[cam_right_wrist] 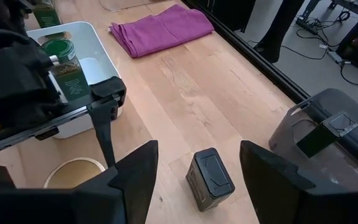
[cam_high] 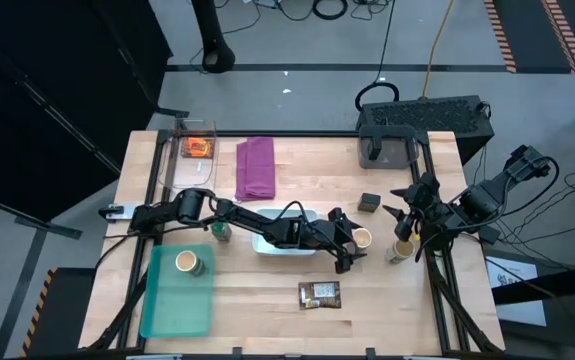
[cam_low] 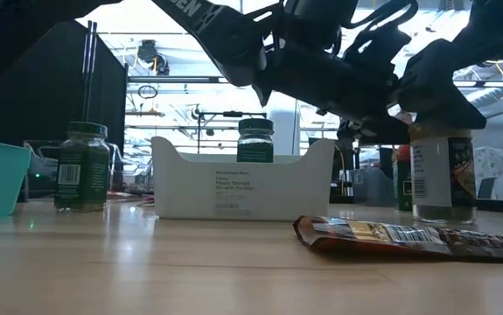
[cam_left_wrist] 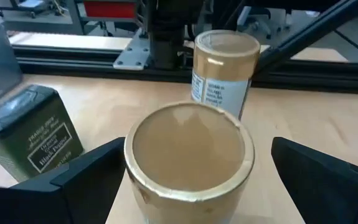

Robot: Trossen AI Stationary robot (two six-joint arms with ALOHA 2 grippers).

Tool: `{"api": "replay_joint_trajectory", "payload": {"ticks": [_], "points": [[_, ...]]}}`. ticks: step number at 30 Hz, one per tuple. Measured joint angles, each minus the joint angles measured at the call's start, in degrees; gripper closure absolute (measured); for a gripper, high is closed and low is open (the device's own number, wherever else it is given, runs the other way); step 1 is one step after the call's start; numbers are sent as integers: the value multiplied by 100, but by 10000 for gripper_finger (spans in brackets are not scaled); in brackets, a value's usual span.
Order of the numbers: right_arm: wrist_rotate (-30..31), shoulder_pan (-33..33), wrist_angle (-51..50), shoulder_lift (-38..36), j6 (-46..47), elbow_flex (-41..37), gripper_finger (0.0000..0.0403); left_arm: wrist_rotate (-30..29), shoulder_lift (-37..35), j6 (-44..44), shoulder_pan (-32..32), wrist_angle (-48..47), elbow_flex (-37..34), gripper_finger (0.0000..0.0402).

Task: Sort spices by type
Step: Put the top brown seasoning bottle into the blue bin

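My left gripper [cam_left_wrist: 191, 180] has its fingers spread wide around a tan-lidded jar [cam_left_wrist: 190, 152] — not touching it — just right of the white bin [cam_high: 267, 243]. My right gripper [cam_right_wrist: 194, 180], fingers apart, holds nothing near another tan-lidded jar [cam_high: 399, 250].

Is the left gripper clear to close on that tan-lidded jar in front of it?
Probably yes. The left gripper is open with a finger on each side of the tan-lidded jar, and nothing sits between them. A second tan jar stands behind, apart.

Green-lid jar [cam_low: 255, 140] in white bin [cam_low: 238, 188]; brown packet [cam_low: 408, 238] in front.
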Motion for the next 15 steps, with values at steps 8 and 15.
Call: {"api": "replay_joint_trajectory", "payload": {"ticks": [8, 15], "points": [[87, 0, 2, 0, -61, 0, 193, -34, 0, -2, 24, 57, 0, 4], [94, 0, 2, 0, -102, 0, 193, -76, -2, -2, 35, 155, -2, 4]]}}
